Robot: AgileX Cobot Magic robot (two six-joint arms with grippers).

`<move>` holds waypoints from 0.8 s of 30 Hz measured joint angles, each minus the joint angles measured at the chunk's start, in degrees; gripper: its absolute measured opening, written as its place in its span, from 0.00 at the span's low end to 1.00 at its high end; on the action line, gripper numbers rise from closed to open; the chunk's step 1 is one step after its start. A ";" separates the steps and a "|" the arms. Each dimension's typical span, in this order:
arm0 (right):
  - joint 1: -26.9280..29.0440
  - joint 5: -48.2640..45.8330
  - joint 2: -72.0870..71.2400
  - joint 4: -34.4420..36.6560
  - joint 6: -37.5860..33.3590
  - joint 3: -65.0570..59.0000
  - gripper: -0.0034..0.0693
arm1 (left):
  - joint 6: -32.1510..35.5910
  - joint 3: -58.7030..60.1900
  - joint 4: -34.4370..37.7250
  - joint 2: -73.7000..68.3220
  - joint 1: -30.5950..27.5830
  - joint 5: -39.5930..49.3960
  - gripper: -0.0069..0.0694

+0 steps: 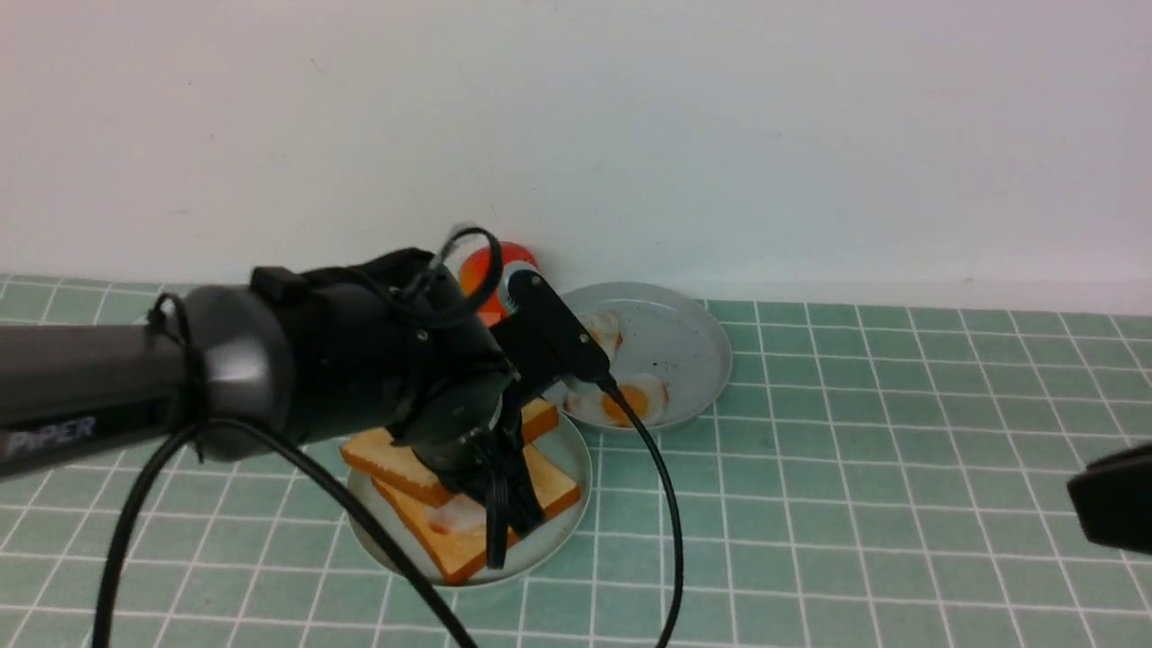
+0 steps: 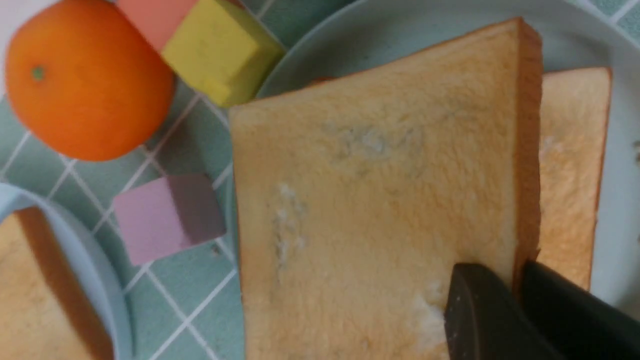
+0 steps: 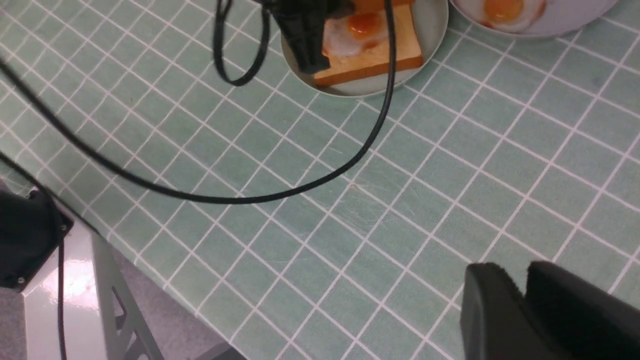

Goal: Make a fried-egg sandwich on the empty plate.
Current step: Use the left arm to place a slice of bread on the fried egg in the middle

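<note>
My left gripper (image 1: 499,540) (image 2: 517,272) is shut on the crust edge of a golden toast slice (image 1: 387,459) (image 2: 380,200). It holds the slice tilted over the pale mint plate (image 1: 567,468) (image 2: 617,210). Under it on that plate lies a second toast slice (image 1: 549,490) (image 2: 570,175) (image 3: 375,62) with a fried egg (image 1: 454,517) (image 3: 355,32) on top, mostly covered in the front view. My right gripper (image 3: 522,272) hangs over bare tiles near the right front; its jaws are nearly together with nothing between them.
A grey speckled plate (image 1: 693,342) (image 3: 560,25) behind holds more fried eggs (image 1: 630,400). Near the left gripper are an orange (image 2: 85,80), yellow (image 2: 220,50) and purple (image 2: 165,215) blocks, and a light-blue plate (image 2: 100,280) with toast. A black cable (image 3: 300,187) hangs above the tiles.
</note>
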State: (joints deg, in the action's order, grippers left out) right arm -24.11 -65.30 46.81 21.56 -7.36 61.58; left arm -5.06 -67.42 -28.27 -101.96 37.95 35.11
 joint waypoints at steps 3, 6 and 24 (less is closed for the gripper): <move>0.00 -0.27 -2.51 0.00 0.00 -0.86 0.22 | 0.00 0.00 0.06 -0.78 0.00 -0.67 0.18; 0.00 -0.40 -4.96 0.00 0.00 -0.95 0.22 | 0.00 0.00 0.19 -1.00 0.00 -0.79 0.18; 0.00 0.00 -7.52 -0.06 0.00 -0.95 0.23 | 0.00 0.00 5.19 -1.06 0.00 -0.90 0.56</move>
State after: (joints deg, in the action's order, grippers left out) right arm -24.11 -65.30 39.29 21.50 -7.36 60.63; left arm -5.06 -67.42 -23.08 -103.02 37.95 34.22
